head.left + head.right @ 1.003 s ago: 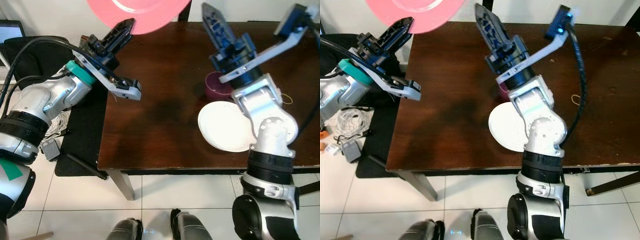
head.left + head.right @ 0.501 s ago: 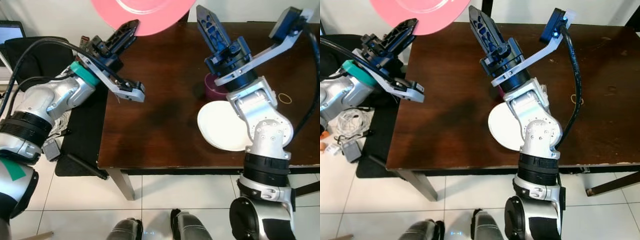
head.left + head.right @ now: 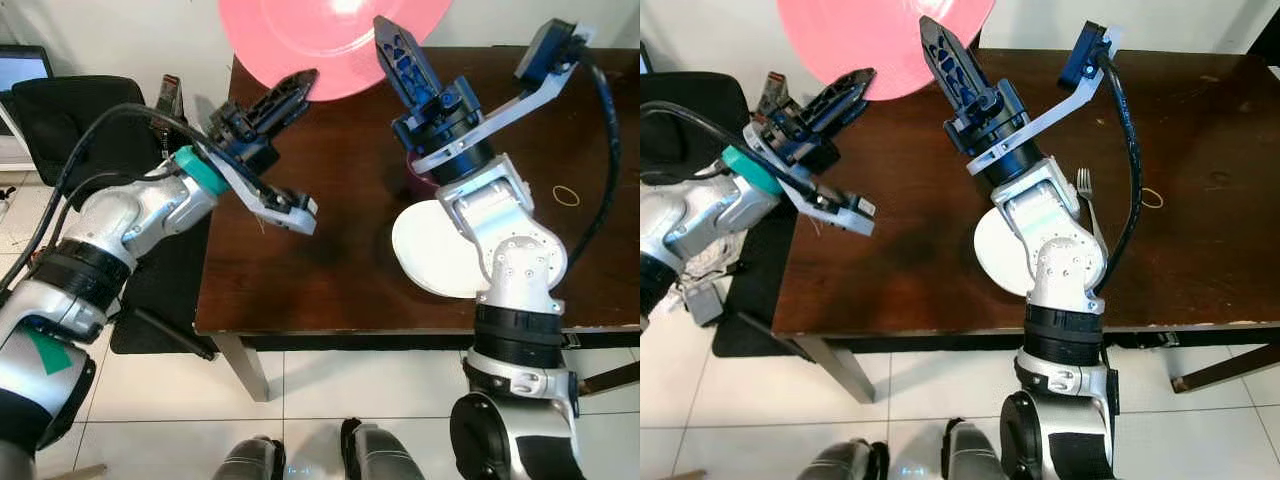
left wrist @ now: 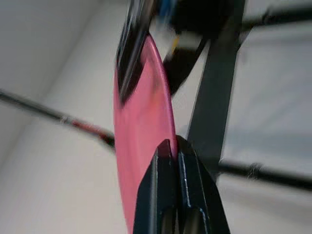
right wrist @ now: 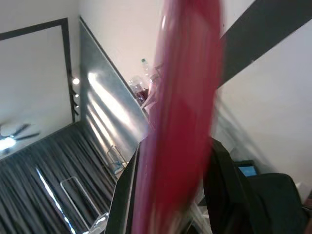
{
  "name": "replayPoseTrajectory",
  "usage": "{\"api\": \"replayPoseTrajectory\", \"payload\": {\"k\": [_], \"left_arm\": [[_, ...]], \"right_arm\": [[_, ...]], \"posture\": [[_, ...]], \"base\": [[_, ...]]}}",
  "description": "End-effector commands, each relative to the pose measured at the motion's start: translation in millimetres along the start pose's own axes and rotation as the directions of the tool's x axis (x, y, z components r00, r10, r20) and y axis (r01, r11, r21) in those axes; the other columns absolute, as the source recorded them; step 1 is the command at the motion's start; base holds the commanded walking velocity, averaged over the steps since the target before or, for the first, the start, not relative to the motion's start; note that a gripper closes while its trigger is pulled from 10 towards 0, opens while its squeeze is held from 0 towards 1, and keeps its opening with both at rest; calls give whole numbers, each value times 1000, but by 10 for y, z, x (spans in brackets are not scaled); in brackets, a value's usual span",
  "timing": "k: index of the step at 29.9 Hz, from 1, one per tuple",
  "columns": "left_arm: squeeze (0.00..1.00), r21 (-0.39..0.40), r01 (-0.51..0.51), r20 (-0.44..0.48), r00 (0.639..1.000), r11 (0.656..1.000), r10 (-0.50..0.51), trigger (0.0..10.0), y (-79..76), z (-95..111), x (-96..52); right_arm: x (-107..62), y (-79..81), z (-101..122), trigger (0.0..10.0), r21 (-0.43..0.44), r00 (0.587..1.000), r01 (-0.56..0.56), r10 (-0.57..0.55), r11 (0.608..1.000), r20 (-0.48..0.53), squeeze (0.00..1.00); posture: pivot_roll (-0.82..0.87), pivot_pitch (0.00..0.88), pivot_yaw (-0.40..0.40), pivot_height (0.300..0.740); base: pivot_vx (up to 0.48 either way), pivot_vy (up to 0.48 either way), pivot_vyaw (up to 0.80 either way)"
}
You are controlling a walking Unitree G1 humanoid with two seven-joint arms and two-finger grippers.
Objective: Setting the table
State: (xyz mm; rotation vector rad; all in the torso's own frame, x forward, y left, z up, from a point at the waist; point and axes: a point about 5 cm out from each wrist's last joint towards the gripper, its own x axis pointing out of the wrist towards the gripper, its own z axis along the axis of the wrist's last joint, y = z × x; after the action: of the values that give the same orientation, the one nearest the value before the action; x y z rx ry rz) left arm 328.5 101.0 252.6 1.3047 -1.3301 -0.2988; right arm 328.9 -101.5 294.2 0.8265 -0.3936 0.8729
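Observation:
A pink plate [image 3: 320, 35] hangs in the air above the far left part of the dark brown table [image 3: 300, 270]. My left gripper [image 3: 300, 82] is shut on its lower rim, pinching it edge-on in the left wrist view [image 4: 173, 146]. My right gripper [image 3: 392, 40] reaches up at the plate's right side. In the right wrist view its fingers [image 5: 126, 195] stand apart with the blurred plate [image 5: 180, 112] between them. A white plate [image 3: 430, 250] lies on the table beside my right arm. A purple cup [image 3: 418, 182] stands just behind it, partly hidden.
A fork [image 3: 1086, 195] lies on the table to the right of the white plate, and a thin ring [image 3: 566, 195] farther right. A black chair [image 3: 70, 110] and a dark mat stand left of the table, with a laptop [image 3: 20, 65] beyond. White tiles run along the table's near edge.
My left arm has swung the pink plate to the right, toward the right gripper. The right gripper has shifted left and now straddles the plate's rim.

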Motion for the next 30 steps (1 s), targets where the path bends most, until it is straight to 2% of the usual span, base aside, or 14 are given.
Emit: {"api": "replayPoseTrajectory", "payload": {"k": [1,2,5,10,11,12,14,15,21,22,30], "left_arm": [[0,-10,16,45,999,1000,-16,10000,-13,70,1],[0,-14,21,54,998,1000,-20,10000,-24,92,-10],[0,-12,39,64,997,999,-38,10000,-46,101,-26],[0,-8,49,67,997,999,-49,10000,-55,89,-34],[0,-7,52,64,997,999,-52,10000,-57,79,-36],[0,-6,54,60,997,999,-54,10000,-60,69,-37],[0,-6,54,60,997,999,-54,10000,-60,69,-37],[0,-5,54,56,997,999,-54,10000,-59,62,-37],[0,-2,66,27,997,998,-66,10000,-79,30,-55],[1000,-13,76,2,997,997,-76,10000,-88,1,-64],[1000,-43,86,-39,995,995,-87,10000,-91,-56,-89]], "right_arm": [[8,-77,-5,10000,-3,998,64,-64,998,3,0],[18,-189,-20,10000,-3,988,156,-156,988,-4,0],[12,-396,-86,10000,-20,945,321,-322,947,-54,0],[-2,-446,-100,10000,-14,933,354,-354,935,-59,0],[-8,-452,-98,7137,-9,933,356,-356,934,-55,0],[-13,-451,-96,1412,-6,935,352,-352,936,-49,0],[-13,-451,-96,1412,-6,935,352,-352,936,-49,0],[-21,-438,-98,0,-7,938,344,-344,939,-47,0],[-38,-391,-98,0,13,949,316,-316,949,-26,0],[-43,-390,-90,0,17,949,317,-316,948,-16,0],[-59,-418,-87,0,25,941,339,-339,941,4,0]], "posture": [[58,36,22,740],[58,37,23,740],[58,39,24,740],[58,40,24,740],[58,40,26,740],[59,40,26,740],[59,40,26,740],[58,43,26,740],[57,44,29,740],[58,45,29,740],[60,47,31,740]], "base": [[0,0,0],[0,0,0],[0,0,0],[0,0,0],[0,0,0],[0,0,0],[0,0,0],[0,0,0],[0,0,0],[0,0,0],[0,0,0]]}}
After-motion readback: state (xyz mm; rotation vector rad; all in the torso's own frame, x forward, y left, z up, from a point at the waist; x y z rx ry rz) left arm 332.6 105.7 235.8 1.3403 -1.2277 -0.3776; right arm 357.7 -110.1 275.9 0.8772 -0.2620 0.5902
